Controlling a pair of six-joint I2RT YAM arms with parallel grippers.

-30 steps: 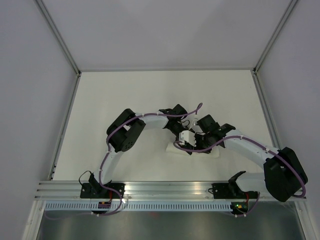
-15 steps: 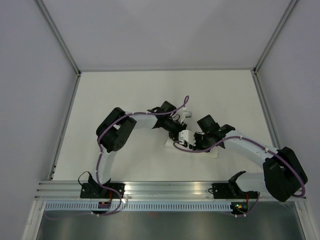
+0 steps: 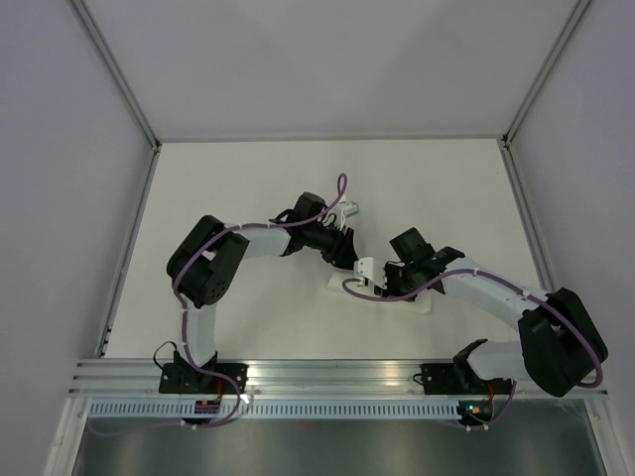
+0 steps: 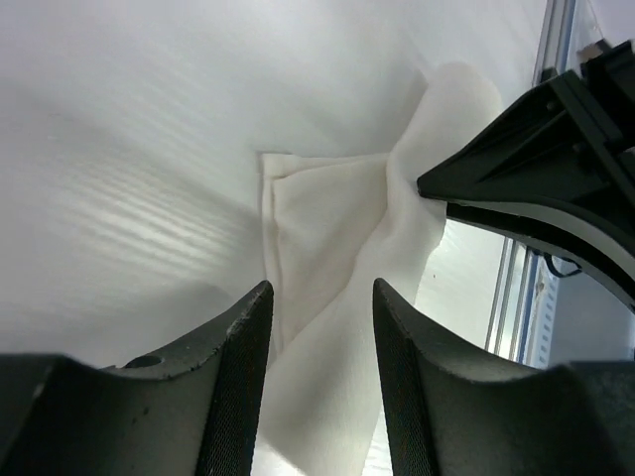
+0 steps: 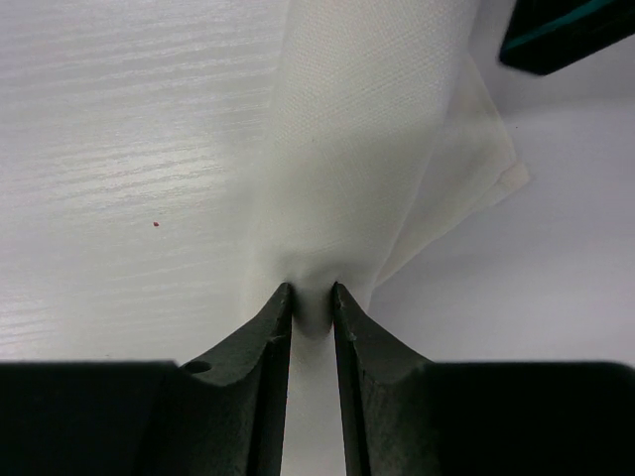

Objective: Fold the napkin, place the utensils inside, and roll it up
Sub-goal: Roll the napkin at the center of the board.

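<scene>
The white napkin [image 3: 422, 302] lies as a rolled, bunched strip in the middle of the table, near the front. My right gripper [image 3: 381, 286] is shut on it; in the right wrist view the napkin [image 5: 357, 149] is pinched between the narrow jaws of that gripper [image 5: 313, 290]. My left gripper [image 3: 344, 258] hovers just behind and left of the roll. In its own view the left gripper [image 4: 320, 290] stands open, and the napkin [image 4: 327, 208] runs below the gap with loose folded layers at its end. The utensils are hidden from every view.
An aluminium rail [image 3: 327, 375] runs along the near table edge by the arm bases. Grey walls and metal frame posts [image 3: 127, 248] bound the white tabletop. The right arm's black gripper body [image 4: 536, 188] sits close beside the left gripper.
The left arm has swung back and to the left, away from the roll. The right gripper has stayed on the napkin and barely moved.
</scene>
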